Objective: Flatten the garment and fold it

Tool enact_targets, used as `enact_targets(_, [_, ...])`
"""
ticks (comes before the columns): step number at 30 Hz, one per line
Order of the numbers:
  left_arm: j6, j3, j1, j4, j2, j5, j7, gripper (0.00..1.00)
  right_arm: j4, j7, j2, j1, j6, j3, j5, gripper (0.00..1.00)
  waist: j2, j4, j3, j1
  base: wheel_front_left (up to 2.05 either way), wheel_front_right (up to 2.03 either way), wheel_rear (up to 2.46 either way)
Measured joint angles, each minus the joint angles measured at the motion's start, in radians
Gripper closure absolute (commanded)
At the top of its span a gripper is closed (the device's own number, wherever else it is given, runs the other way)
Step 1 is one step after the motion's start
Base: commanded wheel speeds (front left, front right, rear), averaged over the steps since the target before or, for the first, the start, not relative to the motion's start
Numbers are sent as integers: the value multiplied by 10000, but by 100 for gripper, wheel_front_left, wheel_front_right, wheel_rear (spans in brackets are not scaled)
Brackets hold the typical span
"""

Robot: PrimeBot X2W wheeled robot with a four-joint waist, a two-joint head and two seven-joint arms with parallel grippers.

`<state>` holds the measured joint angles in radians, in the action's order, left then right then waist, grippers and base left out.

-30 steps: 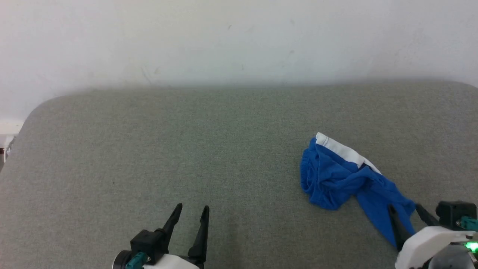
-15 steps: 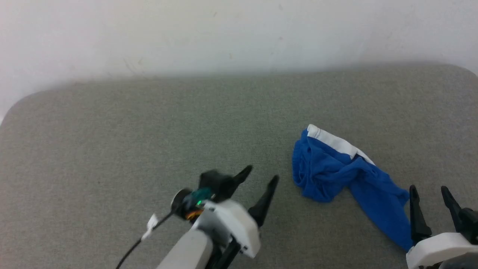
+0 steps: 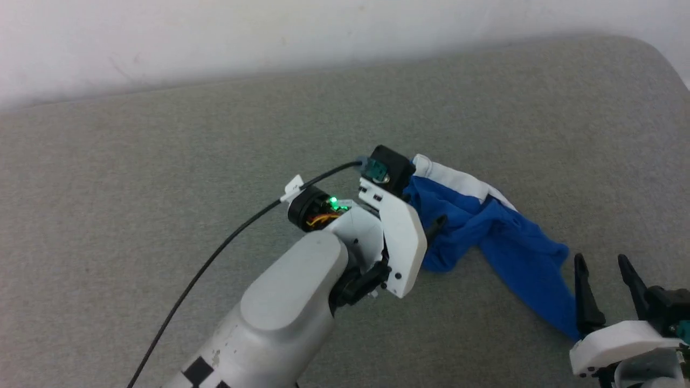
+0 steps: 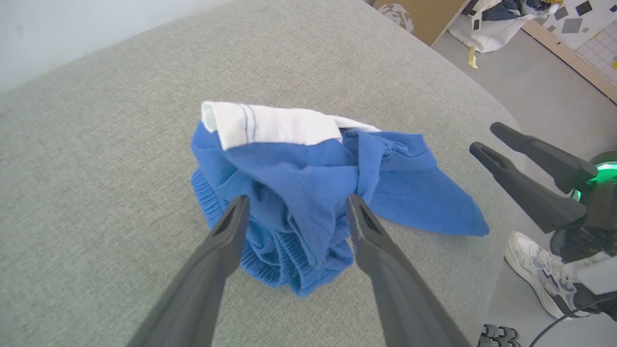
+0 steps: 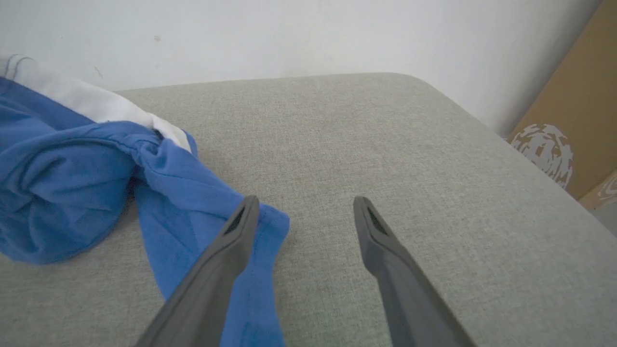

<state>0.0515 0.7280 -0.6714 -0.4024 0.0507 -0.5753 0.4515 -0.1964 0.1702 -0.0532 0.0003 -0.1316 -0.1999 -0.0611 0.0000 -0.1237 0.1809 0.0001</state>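
On the grey padded surface (image 3: 161,161), left of centre, my left forearm (image 3: 291,302) runs diagonally toward the far right, with a black cable (image 3: 215,258) alongside it. Left gripper (image 4: 297,198): jaws spread wide, nothing clamped. Its fingers straddle the bunched left end of the blue shorts (image 3: 501,237), over the gathered elastic waistband (image 4: 279,250). Contact with the cloth: I cannot tell. The shorts lie crumpled right of centre, white side stripe (image 3: 458,180) along the far edge, one blue leg stretching toward the near right. Right gripper (image 3: 601,260): jaws also wide apart and empty, at that leg's tip, its left finger over the hem and its right finger over bare pad.
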Motion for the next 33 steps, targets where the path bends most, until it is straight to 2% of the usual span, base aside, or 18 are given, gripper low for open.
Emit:
enact_targets(8, [-435, 614, -806, -1147, 0, -453, -251, 0, -779, 343, -2, -245, 0, 203, -50, 0, 0, -508, 442, 0, 0, 0, 0])
enact_targets(9, [-428, 723, -822, -1262, 0, -518, -324, 16, -840, 368, -2, -263, 0, 213, -69, 0, 0, -543, 483, 0, 0, 0, 0])
enact_targets(10, [-418, 788, -834, -1336, -2, -614, -464, 92, -897, 408, -2, -289, 0, 217, -94, 0, 0, -565, 518, 0, 0, 0, 0])
enact_targets(11, [-374, 840, -849, -1371, 0, -685, -640, 100, -961, 437, -2, -320, 0, 203, -96, 0, 0, -571, 544, 0, 0, 0, 0])
enact_targets(15, [-268, 895, -868, -1350, -4, -1005, -1553, 100, -1160, 516, 0, -365, 0, 163, -81, 0, 0, -446, 529, 0, 0, 0, 0])
enact_targets(21, [-591, 165, -815, -1043, 144, -1214, -3156, 100, -1262, 514, -2, -358, 0, 84, 98, 0, 0, -36, 202, -2, 0, 0, 0])
enact_targets(26, [-1264, -857, -12, -334, 1068, -1411, -4207, 100, -1158, 412, -2, -297, 0, 77, 174, 0, 0, 551, -100, -2, 0, 0, 0])
enact_targets(29, [-1678, -1467, 855, 10, 1720, -1730, -4610, 100, -1043, 328, 0, -211, 0, 104, 174, 0, 0, 936, -252, -2, 0, 0, 0])
enact_targets(33, [-2134, -1988, 2248, 130, 2278, -1960, -5093, 100, -997, 238, 2, -145, 0, 207, 173, 0, 0, 1435, -430, -2, 0, 0, 0])
